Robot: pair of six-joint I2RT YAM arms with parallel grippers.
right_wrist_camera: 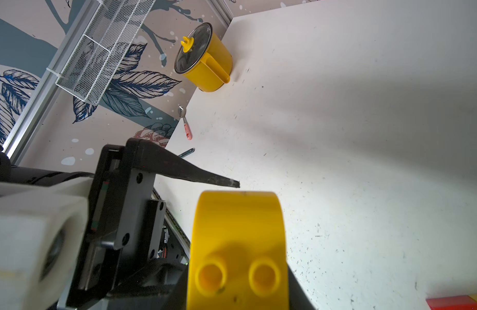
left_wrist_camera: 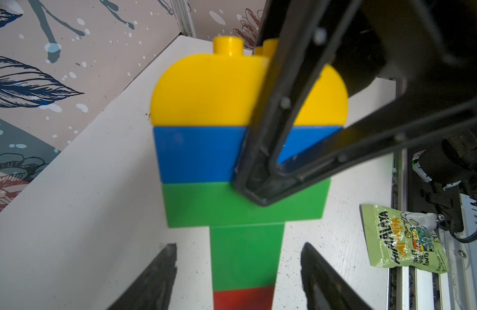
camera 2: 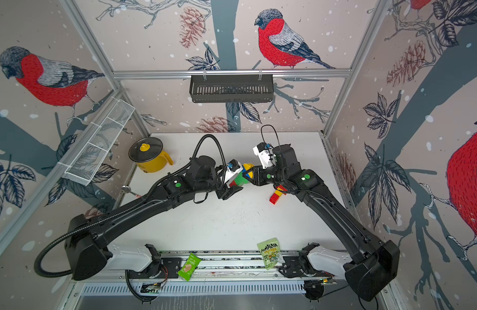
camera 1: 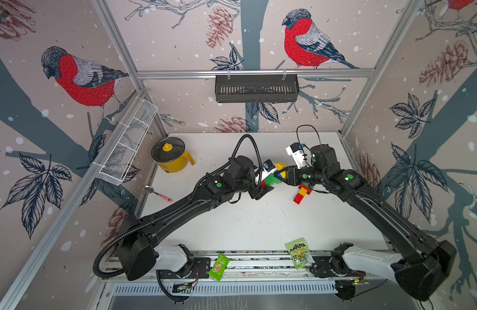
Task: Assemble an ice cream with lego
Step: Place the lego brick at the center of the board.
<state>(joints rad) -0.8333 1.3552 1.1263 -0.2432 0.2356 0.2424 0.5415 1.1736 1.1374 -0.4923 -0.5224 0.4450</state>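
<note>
Lego stack [left_wrist_camera: 202, 150] mid-table, clamped at its yellow-blue top by your right gripper [camera 1: 279, 175].
Yellow pot [camera 1: 171, 158] lidded, contents hidden; your left gripper [left_wrist_camera: 240, 245] stands open astride the stack's green stem, not touching.

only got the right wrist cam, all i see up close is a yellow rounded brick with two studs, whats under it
Observer: Below the yellow half-round brick come a blue brick, a wide green brick, a narrow green brick and a red brick, all joined in one stack.
Operator: is my right gripper actually on it
Observer: Yes. The right gripper is shut on the stack's top end, and one finger lies across the yellow and blue bricks.
Operator: and the left one
Observer: The left gripper is open. Its fingers stand on either side of the narrow green brick, with a gap showing on each side.
</note>
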